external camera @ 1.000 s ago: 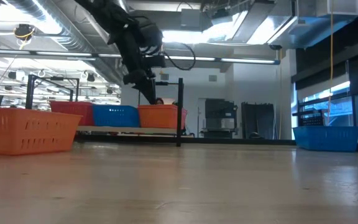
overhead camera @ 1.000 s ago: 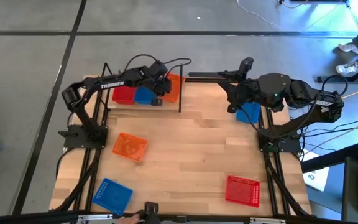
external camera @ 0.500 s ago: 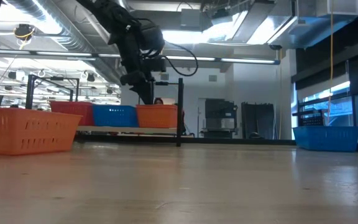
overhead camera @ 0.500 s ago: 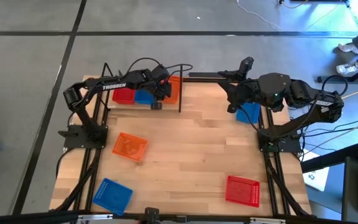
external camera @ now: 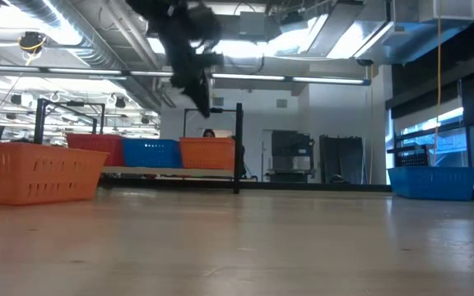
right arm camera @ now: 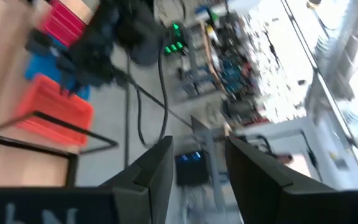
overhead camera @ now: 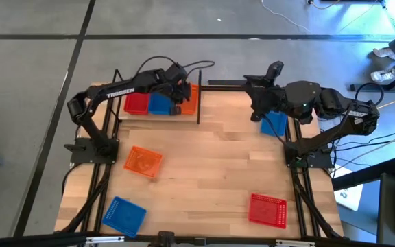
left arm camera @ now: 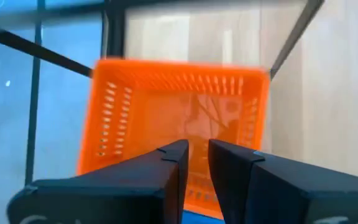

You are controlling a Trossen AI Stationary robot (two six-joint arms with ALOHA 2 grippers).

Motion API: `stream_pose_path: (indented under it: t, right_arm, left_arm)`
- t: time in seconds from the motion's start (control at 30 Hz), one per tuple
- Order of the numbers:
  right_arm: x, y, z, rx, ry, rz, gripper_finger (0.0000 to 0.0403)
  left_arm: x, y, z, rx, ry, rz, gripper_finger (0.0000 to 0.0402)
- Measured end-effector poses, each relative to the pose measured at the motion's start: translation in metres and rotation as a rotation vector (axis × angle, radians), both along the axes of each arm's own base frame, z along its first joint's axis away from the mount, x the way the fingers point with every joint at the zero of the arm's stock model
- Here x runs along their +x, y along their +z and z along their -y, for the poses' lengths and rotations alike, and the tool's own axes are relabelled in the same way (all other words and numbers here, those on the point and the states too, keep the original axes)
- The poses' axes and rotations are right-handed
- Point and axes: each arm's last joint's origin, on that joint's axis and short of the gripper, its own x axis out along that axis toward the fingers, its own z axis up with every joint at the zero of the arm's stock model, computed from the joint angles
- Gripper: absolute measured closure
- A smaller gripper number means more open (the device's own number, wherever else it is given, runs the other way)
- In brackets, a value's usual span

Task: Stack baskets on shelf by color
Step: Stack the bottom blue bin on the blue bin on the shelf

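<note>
High view: the left gripper has moved back over the orange basket on the shelf, beside blue and red ones. Low view: it has risen clear. Left wrist view: fingers narrowly apart, empty. Right gripper is parted, empty.

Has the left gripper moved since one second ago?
Yes. In the low view the left gripper has risen higher above the orange basket on the shelf.

Pretty plain setup: light wood tabletop sitting on a grey concrete floor, with someone's white shoes poking in at the far right edge, cables trailing nearby.
</note>
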Motion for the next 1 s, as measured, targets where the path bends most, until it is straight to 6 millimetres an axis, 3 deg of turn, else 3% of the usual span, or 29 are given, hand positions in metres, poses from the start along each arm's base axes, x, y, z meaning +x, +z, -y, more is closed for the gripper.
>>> stream_pose_path:
  t: [0.27,0.43,0.57,0.77,1.0]
  right_arm:
    - [-0.009,-0.001,0.002,0.12,-0.099,0.093,0.0254]
    - [-0.025,-0.009,-0.003,0.281,-0.022,0.052,0.0254]
    - [-0.036,-0.015,-0.014,0.42,0.051,-0.006,0.0254]
    - [-0.054,-0.008,-0.026,0.829,0.065,-0.072,0.0254]
    - [-0.059,-0.019,-0.048,1.197,0.111,-0.388,0.0254]
  left_arm:
    - [-0.012,0.079,0.044,-0.111,0.073,0.103,0.0347]
    - [-0.038,0.118,0.087,-0.193,0.105,0.223,0.0347]
    - [-0.059,0.132,0.119,-0.282,0.135,0.265,0.0347]
    - [-0.088,0.147,0.158,-0.419,0.175,0.307,0.0347]
    - [-0.111,0.151,0.189,-0.473,0.208,0.293,0.0347]
